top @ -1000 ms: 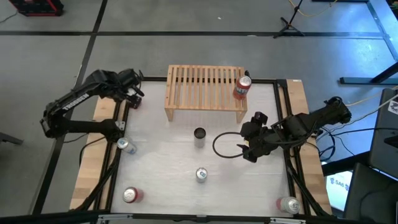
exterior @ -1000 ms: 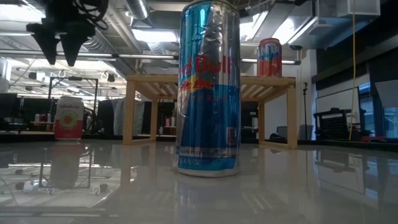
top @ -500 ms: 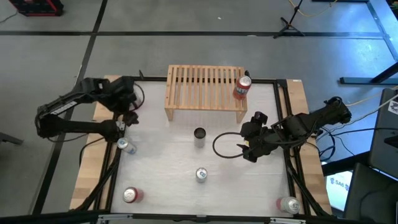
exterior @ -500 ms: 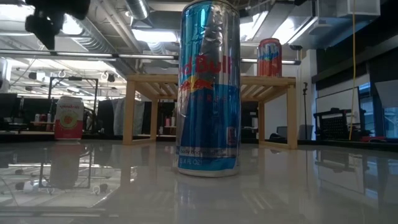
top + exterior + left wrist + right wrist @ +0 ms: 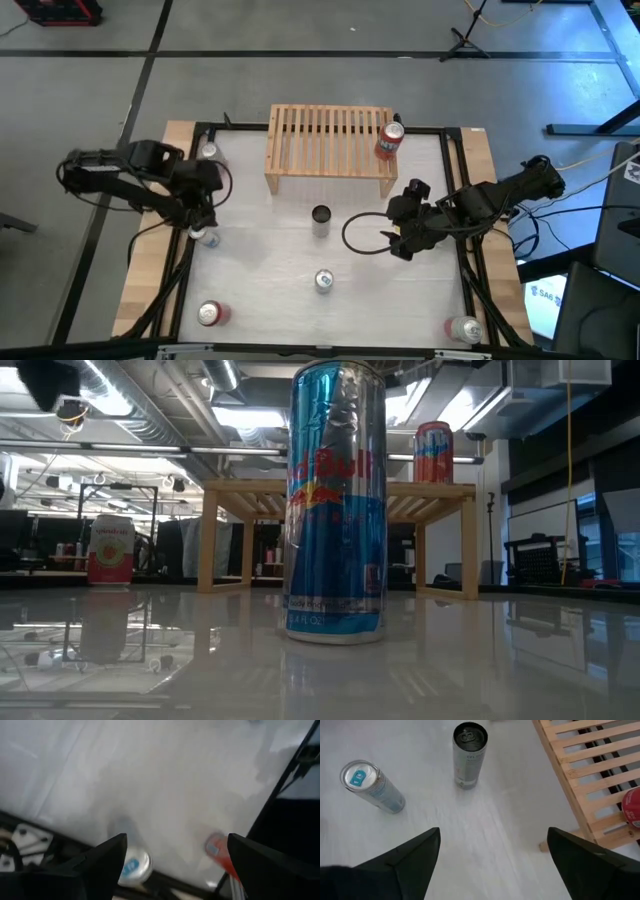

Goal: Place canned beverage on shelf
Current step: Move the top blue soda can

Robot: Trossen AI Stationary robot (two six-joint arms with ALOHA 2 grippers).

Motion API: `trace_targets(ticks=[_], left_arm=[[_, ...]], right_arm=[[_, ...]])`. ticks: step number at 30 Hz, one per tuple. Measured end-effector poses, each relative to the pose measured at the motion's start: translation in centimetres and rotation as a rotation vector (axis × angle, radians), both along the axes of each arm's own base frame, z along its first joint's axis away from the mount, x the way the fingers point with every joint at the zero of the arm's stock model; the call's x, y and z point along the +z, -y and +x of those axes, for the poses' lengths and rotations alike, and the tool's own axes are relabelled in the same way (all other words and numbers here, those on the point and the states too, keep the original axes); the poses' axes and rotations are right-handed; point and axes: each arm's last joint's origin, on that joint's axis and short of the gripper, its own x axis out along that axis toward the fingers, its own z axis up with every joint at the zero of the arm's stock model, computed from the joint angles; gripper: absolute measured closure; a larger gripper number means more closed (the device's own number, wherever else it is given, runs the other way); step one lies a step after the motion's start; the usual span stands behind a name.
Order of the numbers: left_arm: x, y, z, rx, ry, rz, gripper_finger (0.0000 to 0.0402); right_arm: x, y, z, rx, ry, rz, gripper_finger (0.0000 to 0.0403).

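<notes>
High view gives us the whole white tabletop (image 5: 270,260): the low light-wood slatted shelf (image 5: 328,140) at the far side, with a red can (image 5: 389,141) upright on its right end. The low view adds a tall blue-and-silver can (image 5: 336,500) close up, its label readable there alone. The left pincer (image 5: 203,208) hovers over a silver blue-topped can (image 5: 203,235) at the left edge; the left wrist view shows its fingers spread wide, gripping nothing. The right pincer (image 5: 400,240) hangs right of centre, likewise spread and empty.
</notes>
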Motion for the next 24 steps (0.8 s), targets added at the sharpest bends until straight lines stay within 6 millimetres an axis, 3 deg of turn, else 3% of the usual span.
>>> trace_targets(ticks=[11, 24], left_arm=[[-0.6, 2.5, -1.1, -0.103, -0.092, 0.051, 0.0064], [-5.4, 3.4, -1.6, -0.188, -0.267, 0.133, 0.0064]], right_arm=[[0.3, -0.2, 0.4, -0.003, 0.054, 0.025, 0.0047], [0.4, -0.3, 0.6, -0.009, 0.073, 0.036, 0.0047]])
